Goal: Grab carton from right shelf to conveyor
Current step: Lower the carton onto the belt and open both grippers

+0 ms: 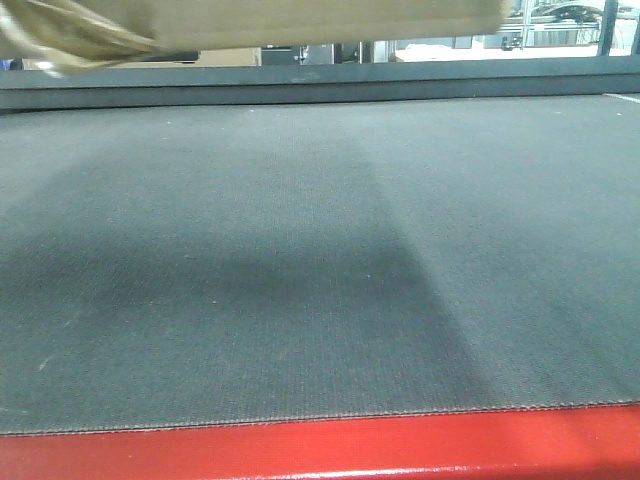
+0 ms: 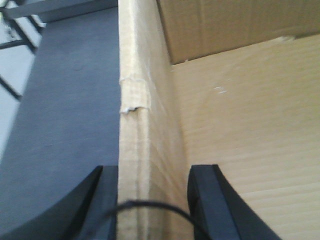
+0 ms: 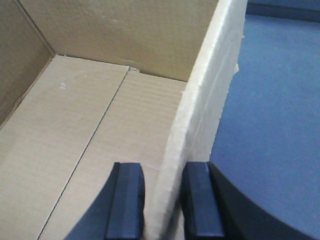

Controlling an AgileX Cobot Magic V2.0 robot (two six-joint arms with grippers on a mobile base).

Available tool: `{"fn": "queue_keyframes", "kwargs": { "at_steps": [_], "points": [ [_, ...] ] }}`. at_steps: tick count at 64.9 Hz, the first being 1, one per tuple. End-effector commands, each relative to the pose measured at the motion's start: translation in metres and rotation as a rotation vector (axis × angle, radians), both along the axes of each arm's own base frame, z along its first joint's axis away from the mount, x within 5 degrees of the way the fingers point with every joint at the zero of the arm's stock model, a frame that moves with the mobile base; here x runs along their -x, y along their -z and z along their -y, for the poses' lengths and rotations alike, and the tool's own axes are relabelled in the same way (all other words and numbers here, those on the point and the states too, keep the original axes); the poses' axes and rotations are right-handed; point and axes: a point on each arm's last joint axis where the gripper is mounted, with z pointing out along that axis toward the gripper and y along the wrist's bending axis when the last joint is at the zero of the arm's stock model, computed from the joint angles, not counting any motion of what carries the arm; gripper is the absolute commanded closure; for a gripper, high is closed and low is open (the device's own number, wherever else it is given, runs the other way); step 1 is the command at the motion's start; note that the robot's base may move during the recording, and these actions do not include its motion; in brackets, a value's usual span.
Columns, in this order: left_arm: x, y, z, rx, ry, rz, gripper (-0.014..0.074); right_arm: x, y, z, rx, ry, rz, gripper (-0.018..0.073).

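Note:
The carton (image 1: 330, 20) hangs at the top of the front view, above the far part of the conveyor (image 1: 320, 260), with crinkled tape (image 1: 60, 45) at its lower left corner. It throws a dark shadow on the belt. My left gripper (image 2: 154, 172) is shut on the carton's left wall (image 2: 135, 75), one finger outside and one inside. A torn tape strip (image 2: 135, 97) sits on that wall's edge. On the opposite side, my right gripper (image 3: 162, 170) is shut on the leaning right wall (image 3: 210, 85). The carton's inside (image 3: 90, 125) holds nothing. The right shelf is out of view.
The belt has a glossy red front edge (image 1: 320, 450) and a dark rail (image 1: 320, 85) along its far side. Metal framework (image 1: 610, 30) and bright windows stand behind. Grey belt shows beside the carton (image 2: 65, 115) (image 3: 270, 110). A black cable (image 2: 150, 206) loops before the left fingers.

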Motion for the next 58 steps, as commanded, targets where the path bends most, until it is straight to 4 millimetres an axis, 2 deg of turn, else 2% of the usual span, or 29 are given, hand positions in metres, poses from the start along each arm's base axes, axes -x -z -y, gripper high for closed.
{"fn": "queue_keyframes", "kwargs": {
  "at_steps": [1, 8, 16, 33, 46, 50, 54, 58],
  "points": [
    [-0.008, -0.001, 0.012, 0.027, 0.089, 0.038, 0.0613, -0.008, -0.007, 0.011, -0.006, 0.025, 0.058, 0.0627],
    [-0.028, 0.012, 0.024, 0.01, 0.1, -0.001, 0.0613, -0.03, 0.003, 0.022, 0.015, 0.101, 0.028, 0.0627],
    [-0.055, 0.033, 0.041, -0.019, 0.121, -0.041, 0.0613, -0.054, 0.02, 0.024, 0.047, 0.148, -0.02, 0.0627],
    [-0.102, 0.072, 0.071, -0.036, 0.185, -0.065, 0.0613, -0.105, 0.072, -0.002, 0.114, 0.147, -0.115, 0.0627],
    [-0.128, 0.096, 0.069, -0.002, 0.162, -0.116, 0.0611, -0.131, 0.107, -0.015, 0.164, 0.145, -0.172, 0.0627],
    [-0.132, 0.099, 0.064, 0.027, 0.146, -0.128, 0.058, -0.135, 0.113, -0.017, 0.172, 0.147, -0.184, 0.0622],
    [-0.134, 0.1, 0.061, 0.055, 0.136, -0.134, 0.0511, -0.136, 0.115, -0.017, 0.176, 0.147, -0.191, 0.0552],
    [-0.135, 0.1, 0.057, 0.069, 0.125, -0.138, 0.039, -0.136, 0.115, -0.017, 0.177, 0.147, -0.193, 0.041]
  ]
}}
